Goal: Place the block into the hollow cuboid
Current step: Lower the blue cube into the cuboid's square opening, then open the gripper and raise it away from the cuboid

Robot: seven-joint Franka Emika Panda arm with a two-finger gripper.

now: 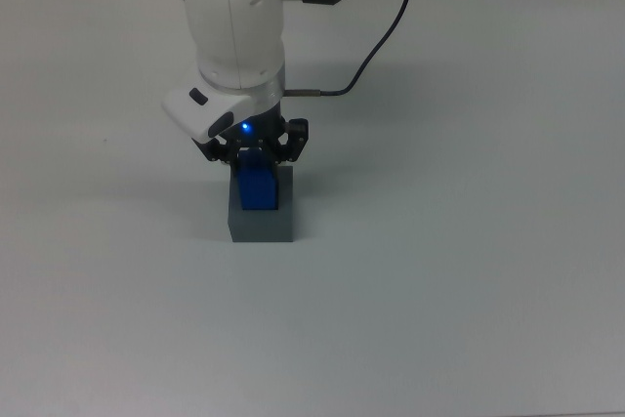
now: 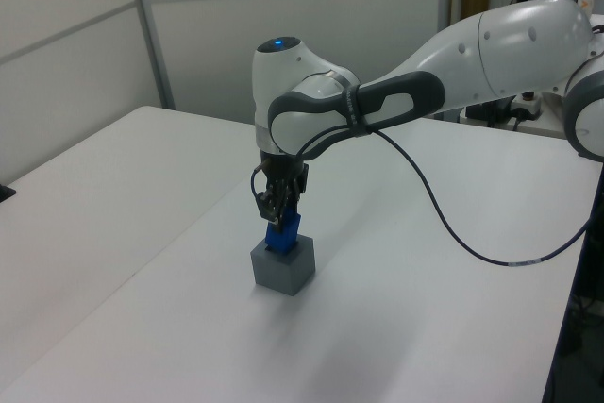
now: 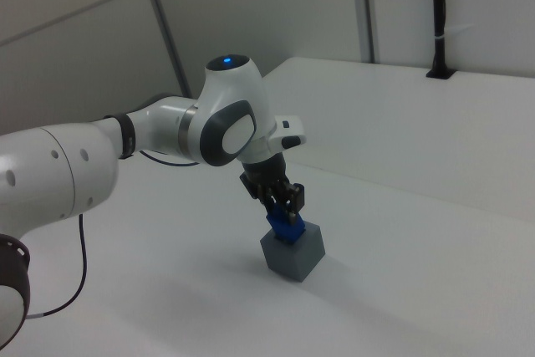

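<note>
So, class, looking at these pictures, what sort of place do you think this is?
Probably a robotics lab or test room. A white robot arm with a trailing black cable works at a plain white table holding only a small bright blue block and a matte grey hollow box, with bare partition walls behind.

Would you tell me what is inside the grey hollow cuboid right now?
The blue block stands in the top hole of the hollow cuboid, its upper part sticking out and held by the gripper. Its lower end and the cavity are hidden by the walls.

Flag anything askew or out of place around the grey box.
The blue block sits askew in the hole. The gripper holds the block tilted, partly sunk in the top of the hollow cuboid, which sits flat on the table. No spill or damage shows.
</note>
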